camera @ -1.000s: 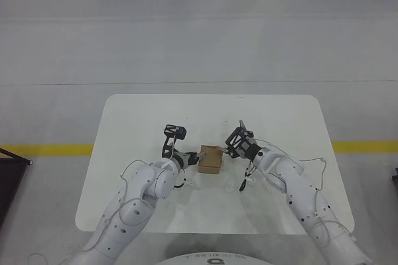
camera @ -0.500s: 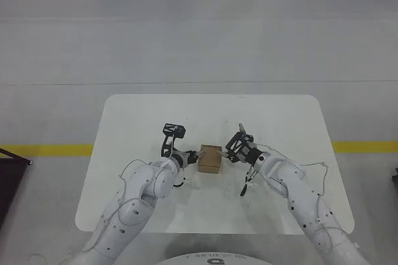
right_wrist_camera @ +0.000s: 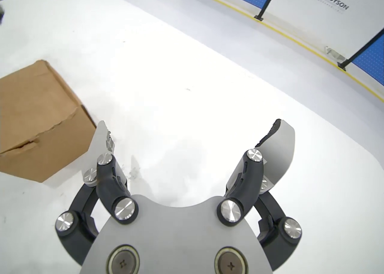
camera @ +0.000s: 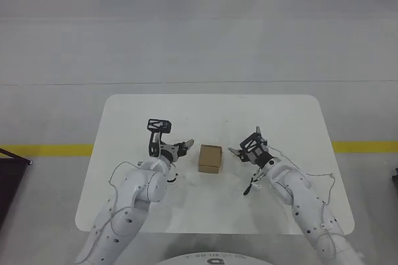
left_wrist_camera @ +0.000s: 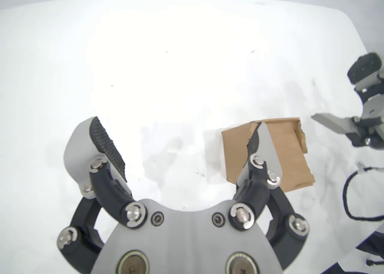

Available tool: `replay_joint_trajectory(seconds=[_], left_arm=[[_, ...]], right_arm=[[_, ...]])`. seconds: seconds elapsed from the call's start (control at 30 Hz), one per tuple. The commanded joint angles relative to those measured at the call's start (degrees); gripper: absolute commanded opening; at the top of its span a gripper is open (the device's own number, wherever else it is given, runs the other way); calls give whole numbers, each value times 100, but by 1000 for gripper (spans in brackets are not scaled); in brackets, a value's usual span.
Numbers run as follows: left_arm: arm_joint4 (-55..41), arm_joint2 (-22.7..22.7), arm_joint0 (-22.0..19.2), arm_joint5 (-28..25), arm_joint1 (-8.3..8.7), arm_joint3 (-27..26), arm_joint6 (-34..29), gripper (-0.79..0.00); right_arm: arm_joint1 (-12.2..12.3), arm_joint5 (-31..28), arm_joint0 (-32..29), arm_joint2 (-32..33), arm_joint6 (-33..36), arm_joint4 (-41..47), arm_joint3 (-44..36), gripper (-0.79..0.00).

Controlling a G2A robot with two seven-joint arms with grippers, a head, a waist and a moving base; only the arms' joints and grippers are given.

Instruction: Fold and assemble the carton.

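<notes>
We see the carton (camera: 210,159) on the worktop (camera: 285,119), between the left gripper (left_wrist_camera: 177,125) and the right gripper (right_wrist_camera: 190,125). Both sets of fingers (left_wrist_camera: 108,149) are spread and empty. One flap (left_wrist_camera: 301,137) seems slightly raised.

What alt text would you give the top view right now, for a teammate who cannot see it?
A small brown carton stands in box shape near the middle of a white table. The left gripper and the right gripper flank it, both open, neither touching it. A yellow floor line shows on either side of the table.
</notes>
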Motion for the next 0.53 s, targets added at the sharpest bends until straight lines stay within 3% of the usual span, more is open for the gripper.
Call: replay_joint_trajectory(seconds=[0.0, 0.27, 0.5], left_arm=[[214, -70, 73, 107, 12, -39, 169, 0], [605, -508, 317, 444, 50, -270, 496, 0], [901, -1201, 447, 603, 112, -720, 367, 0]], right_arm=[[-43, 11, 84, -244, 17, -103, 112, 0], [-148, 186, 346, -551, -169, -92, 346, 0], [30, 191, -203, 571, -486, 326, -723, 0]])
